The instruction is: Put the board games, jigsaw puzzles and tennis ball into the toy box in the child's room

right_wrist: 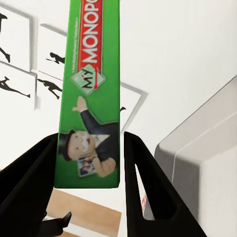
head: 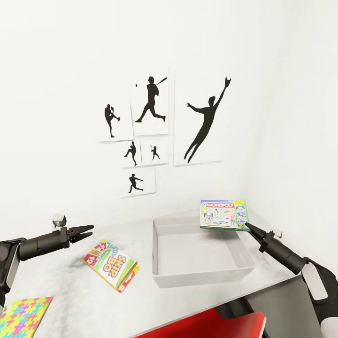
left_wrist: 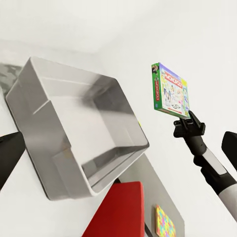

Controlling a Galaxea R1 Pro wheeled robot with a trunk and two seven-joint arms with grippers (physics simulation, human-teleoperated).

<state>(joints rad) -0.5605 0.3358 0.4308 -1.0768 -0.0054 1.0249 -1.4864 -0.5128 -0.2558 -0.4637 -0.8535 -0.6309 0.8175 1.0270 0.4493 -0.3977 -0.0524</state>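
Observation:
The grey toy box (head: 162,253) stands empty on the white table (head: 70,286). My right gripper (head: 247,226) is shut on a green Monopoly board game (head: 224,214), holding it level above the box's far right corner. The right wrist view shows the game's edge (right_wrist: 91,98) clamped between both fingers (right_wrist: 29,192). My left gripper (head: 89,230) hovers open and empty over the table, left of the box. A SKIP BO board game (head: 111,265) lies below it. One jigsaw puzzle (head: 23,317) rests at the table's near left. The tennis ball and the bed are out of view.
A red object (head: 206,326) sits low in front of the table, below the toy box. In the left wrist view a multicoloured puzzle (left_wrist: 166,222) lies beyond it. Black athlete silhouette pictures (head: 150,126) hang on the white wall behind the table.

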